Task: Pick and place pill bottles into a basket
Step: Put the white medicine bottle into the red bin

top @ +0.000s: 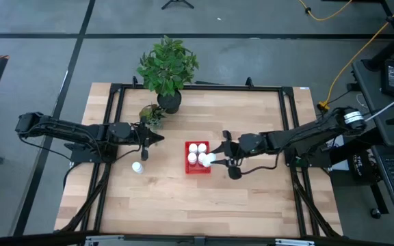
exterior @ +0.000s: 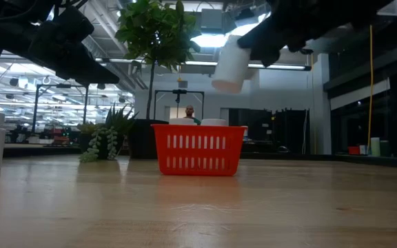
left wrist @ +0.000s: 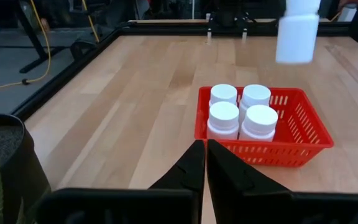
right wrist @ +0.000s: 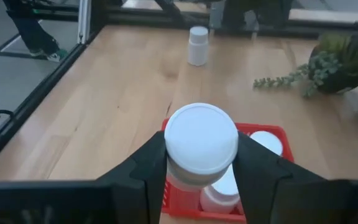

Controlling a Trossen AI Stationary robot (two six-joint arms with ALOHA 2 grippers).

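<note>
The right gripper (right wrist: 199, 163) holds a small white cylindrical plastic pill bottle (right wrist: 201, 146) with a white cap, its fingers clamped on the bottle's sides. In the low view this bottle (exterior: 230, 65) hangs tilted in the air, well above the small red rectangular plastic basket (exterior: 198, 149) with mesh-like sides. In the high view the held bottle (top: 211, 158) sits over the basket's right edge.

Step in hand, as judged: lower the held bottle into the basket.
1. Centre the bottle over the free space at the end of the basket (left wrist: 303, 118) farther from the plant, not over a seated cap.
2. Bring the bottle upright before descent; a tilted base may catch a neighbouring cap or the rim.
3. Descend until the base is below the rim, then spread the fingers and lift straight up.

Basket contents: four white bottles (left wrist: 240, 112) stand upright in two touching pairs, filling the end nearer the plant. The other end appears vacant.

One further white bottle (top: 137, 167) stands upright on the light wooden desk (top: 252, 198), well apart from the basket and just beside the left gripper (top: 145, 152). The left gripper's fingers (left wrist: 191, 171) are pressed together and hold nothing; that arm waits on the left of the desk, near a potted green plant (top: 167, 68).
</note>
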